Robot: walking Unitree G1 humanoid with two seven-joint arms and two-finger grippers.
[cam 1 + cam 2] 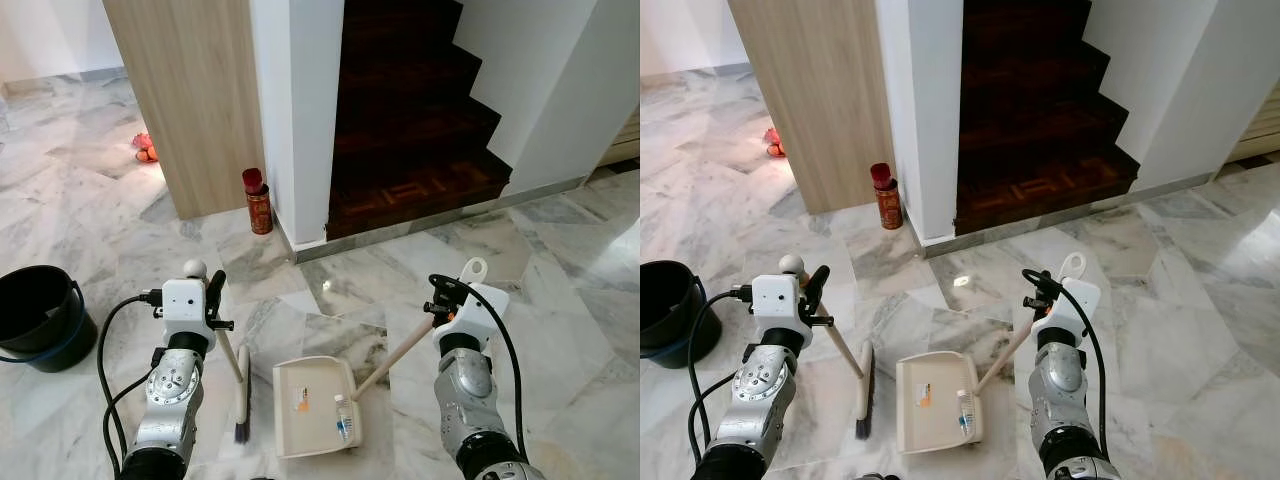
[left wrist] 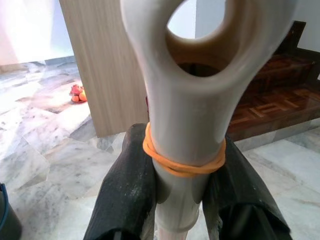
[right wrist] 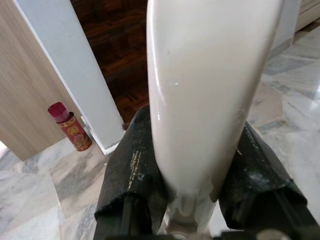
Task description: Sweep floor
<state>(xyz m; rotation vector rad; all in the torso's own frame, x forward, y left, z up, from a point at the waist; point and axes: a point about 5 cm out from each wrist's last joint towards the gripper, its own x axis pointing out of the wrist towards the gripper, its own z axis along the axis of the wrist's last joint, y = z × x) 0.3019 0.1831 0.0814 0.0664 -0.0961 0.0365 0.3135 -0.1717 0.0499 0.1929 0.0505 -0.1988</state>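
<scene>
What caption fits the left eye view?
Left gripper holds a broom, right gripper a dustpan containing a small bottle.

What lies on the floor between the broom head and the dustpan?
Bare marble floor separates broom head from dustpan, seen in the left eye view.

A home: marble floor (image 1: 90, 210), wooden stairs (image 1: 410, 130).

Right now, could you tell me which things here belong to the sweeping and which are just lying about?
For the job:
broom, in the left hand
dustpan, handle in the right hand
small bottle lying in the dustpan

Lying about:
black bucket
red can by the wall
orange things further back
</scene>
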